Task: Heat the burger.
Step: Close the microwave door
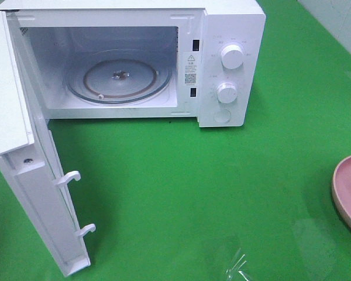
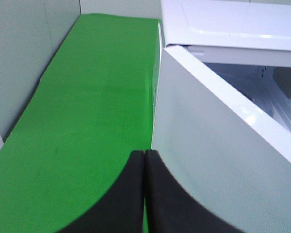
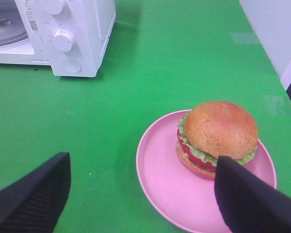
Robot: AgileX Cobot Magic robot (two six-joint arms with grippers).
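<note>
Item one: my left claw, fingers pressed together on nothing, just beside the outer face of the swung-open microwave door. Item two: white microwave, glass turntable bare, standing on the green worktop. Item three: my right claw, spread wide. Item four: burger, sitting on the pink plate, near my right claw, well apart from the microwave.
</note>
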